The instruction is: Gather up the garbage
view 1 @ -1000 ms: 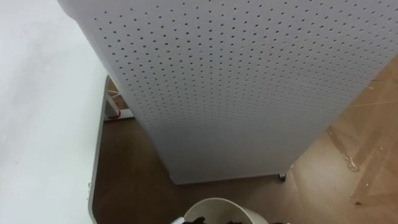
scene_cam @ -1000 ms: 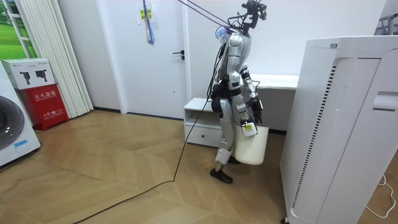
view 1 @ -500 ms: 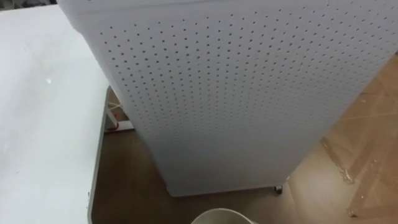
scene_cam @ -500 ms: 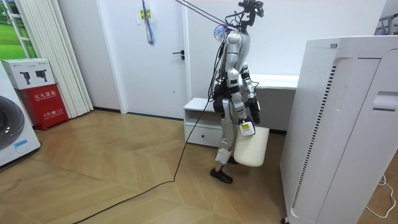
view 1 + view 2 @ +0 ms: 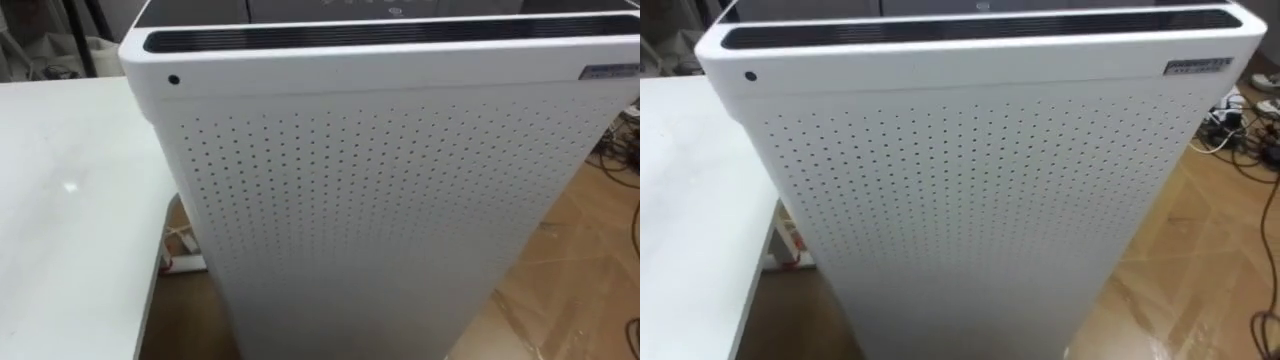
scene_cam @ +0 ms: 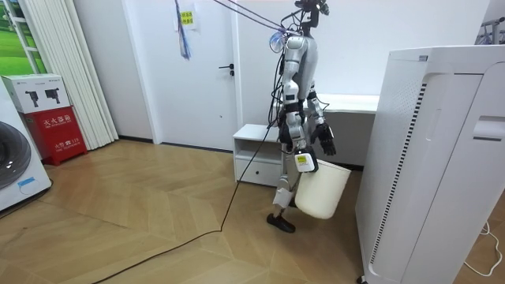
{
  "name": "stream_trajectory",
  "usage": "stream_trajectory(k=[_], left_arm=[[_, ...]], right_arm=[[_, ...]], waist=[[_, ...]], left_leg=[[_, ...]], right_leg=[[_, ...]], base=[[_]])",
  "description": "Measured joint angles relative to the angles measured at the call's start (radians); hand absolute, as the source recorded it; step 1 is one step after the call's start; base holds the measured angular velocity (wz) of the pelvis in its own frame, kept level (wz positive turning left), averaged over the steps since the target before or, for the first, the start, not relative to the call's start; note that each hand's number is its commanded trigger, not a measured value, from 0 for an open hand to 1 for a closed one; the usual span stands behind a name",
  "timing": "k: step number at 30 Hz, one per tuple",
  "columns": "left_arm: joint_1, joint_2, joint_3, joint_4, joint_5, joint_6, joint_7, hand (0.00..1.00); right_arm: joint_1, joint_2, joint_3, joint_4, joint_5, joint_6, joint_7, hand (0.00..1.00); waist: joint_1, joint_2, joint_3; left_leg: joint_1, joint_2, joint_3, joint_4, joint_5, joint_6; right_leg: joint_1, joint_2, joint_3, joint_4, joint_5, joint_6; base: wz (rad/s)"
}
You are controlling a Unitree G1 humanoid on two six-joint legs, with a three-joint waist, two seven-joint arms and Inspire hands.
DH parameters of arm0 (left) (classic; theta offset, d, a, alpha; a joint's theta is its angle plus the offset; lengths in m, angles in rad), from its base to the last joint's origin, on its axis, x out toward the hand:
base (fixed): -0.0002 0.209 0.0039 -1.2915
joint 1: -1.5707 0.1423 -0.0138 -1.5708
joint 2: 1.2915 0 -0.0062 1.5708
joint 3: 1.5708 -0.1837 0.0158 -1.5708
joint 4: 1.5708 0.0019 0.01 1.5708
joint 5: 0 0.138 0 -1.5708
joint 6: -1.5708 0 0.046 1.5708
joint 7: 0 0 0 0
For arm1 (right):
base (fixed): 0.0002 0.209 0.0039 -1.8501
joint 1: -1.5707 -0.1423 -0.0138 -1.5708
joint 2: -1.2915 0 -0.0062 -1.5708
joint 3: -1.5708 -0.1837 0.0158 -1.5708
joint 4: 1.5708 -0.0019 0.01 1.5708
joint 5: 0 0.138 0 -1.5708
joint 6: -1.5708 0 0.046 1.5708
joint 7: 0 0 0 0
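Robot facing a tall perforated purifier (image 5: 380, 200), which stands at its 3 o'clock in the room view. A white bin (image 6: 319, 189) hangs before its legs, with the rim at the right hand (image 6: 303, 160). The left hand (image 6: 326, 143) is at 1 o'clock of the rim. Neither hand's grasp can be told. A table (image 5: 70, 200) lies at the purifier's 9 o'clock.

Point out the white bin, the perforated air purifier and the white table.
white bin (image 6: 322, 193): room view, its side wall.
air purifier (image 5: 380, 220): left eye view, perforated front.
white table (image 5: 70, 230): left eye view, bare top.
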Motion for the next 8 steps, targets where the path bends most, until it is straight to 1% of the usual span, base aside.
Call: stream_trajectory(k=[5,7,8], left_arm=[[0.054,0.000,0.077,0.006,-0.124,0.004,0.000,0.00],[0.074,0.001,0.112,0.017,-0.157,0.006,0.000,0.00],[0.092,0.002,0.143,0.018,-0.173,0.010,0.000,0.00]], right_arm=[[0.048,0.007,-0.061,-0.004,0.005,0.002,-0.003,1.00],[0.059,0.012,-0.083,-0.002,0.004,0.007,-0.003,1.00],[0.064,0.021,-0.098,-0.001,0.004,0.008,-0.004,1.00]], waist=[[-0.001,-0.006,0.0032],[0.001,-0.011,0.0044],[0.001,-0.010,0.0046]], left_leg=[[0.055,0.008,0.000,-0.018,-0.006,-0.010],[0.074,0.016,-0.002,-0.021,-0.013,-0.022],[0.090,0.022,-0.002,-0.024,-0.017,-0.028]], right_leg=[[0.061,0.012,0.000,-0.033,-0.004,-0.008],[0.081,0.020,0.006,-0.046,-0.003,-0.011],[0.094,0.025,0.005,-0.049,-0.003,-0.011]], base=[[-0.03],[-0.13],[-0.13]])
